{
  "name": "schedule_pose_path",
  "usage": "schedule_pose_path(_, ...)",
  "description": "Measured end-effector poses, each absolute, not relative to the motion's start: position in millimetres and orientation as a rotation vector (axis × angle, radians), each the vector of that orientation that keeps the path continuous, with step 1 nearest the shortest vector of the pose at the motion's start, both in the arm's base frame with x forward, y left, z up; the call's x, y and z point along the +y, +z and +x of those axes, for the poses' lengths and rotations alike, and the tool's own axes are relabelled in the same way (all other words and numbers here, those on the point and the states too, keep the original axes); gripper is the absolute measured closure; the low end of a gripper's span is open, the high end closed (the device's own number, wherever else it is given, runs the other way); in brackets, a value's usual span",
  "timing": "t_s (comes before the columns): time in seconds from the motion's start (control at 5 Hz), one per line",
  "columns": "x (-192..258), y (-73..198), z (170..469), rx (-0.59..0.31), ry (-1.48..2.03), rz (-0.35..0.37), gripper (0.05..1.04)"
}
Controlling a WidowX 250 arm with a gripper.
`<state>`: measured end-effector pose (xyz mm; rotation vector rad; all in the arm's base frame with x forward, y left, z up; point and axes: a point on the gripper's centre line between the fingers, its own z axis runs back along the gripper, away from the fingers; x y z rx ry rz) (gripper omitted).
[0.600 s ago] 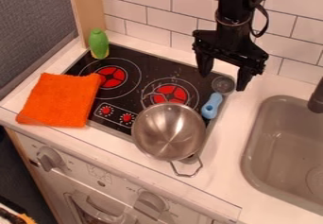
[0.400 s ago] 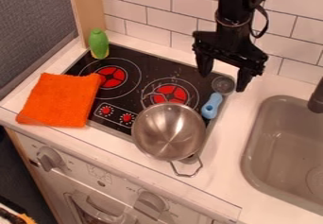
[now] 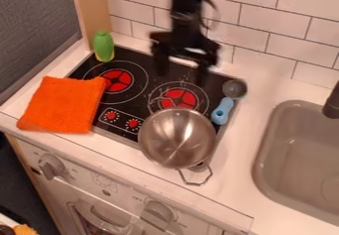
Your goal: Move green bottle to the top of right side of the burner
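The green bottle (image 3: 104, 46) stands upright by the stovetop's (image 3: 137, 104) back left corner; gripper (image 3: 181, 71) overhangs the back edge, fingers wide, presumably for bottle clearance.

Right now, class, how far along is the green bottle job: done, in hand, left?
Nothing looks done: the green bottle stands by the stove's back left corner. The open tool hangs empty over the stove. Grasping, carrying and placing remain.

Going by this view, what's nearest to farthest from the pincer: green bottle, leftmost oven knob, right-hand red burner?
1. Right-hand red burner, just below the pincer
2. Green bottle, back left
3. Leftmost oven knob, front left
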<state>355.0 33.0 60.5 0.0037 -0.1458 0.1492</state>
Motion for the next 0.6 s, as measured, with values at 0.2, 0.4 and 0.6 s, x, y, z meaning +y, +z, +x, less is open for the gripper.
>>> schedule_pose_path(0.2, 73.3, 69.2, 344.0, -0.117, 0.24, 0.026, 0.083)
schedule_pose_path(0.4, 125.1, 87.2, 339.3, -0.14, 0.339, 0.033, 0.083)
schedule_pose_path(0.6, 139.4, 108.7, 339.1, -0.177, 0.374, 0.061, 0.083)
